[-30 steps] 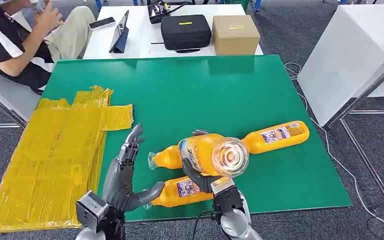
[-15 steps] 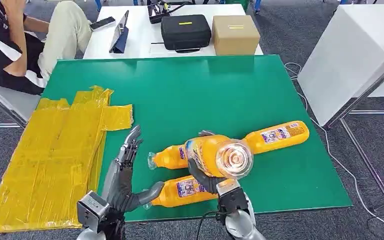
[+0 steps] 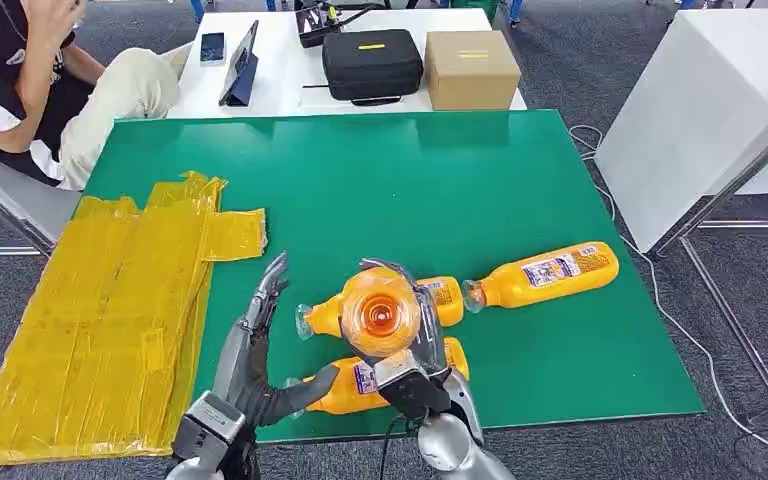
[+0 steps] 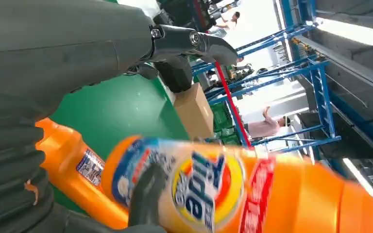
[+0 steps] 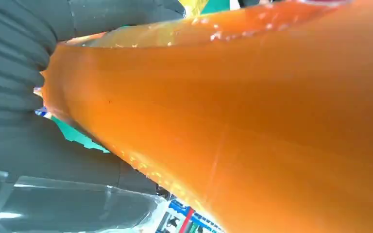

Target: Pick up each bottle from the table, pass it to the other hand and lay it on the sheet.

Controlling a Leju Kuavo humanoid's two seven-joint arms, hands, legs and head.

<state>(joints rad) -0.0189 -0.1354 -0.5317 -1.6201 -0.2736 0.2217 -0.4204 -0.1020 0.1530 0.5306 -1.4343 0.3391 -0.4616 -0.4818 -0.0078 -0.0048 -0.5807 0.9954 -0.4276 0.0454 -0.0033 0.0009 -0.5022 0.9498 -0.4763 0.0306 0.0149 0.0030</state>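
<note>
Orange bottle (image 3: pixel 381 312) is gripped upright in the right hand (image 3: pixel 412 378), raised above the table (image 3: pixel 460 180) over the three bottles lying there. Just beside it the left hand (image 3: pixel 250 365) waits with fingers spread, holding nothing. If the right lets go before the left closes, the smooth bottle could drop short of the yellow sheet (image 3: pixel 110 300).

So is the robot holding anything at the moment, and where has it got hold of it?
Yes: the right hand grips an orange bottle around its body, cap towards the camera. The left hand is open and holds nothing.
</note>
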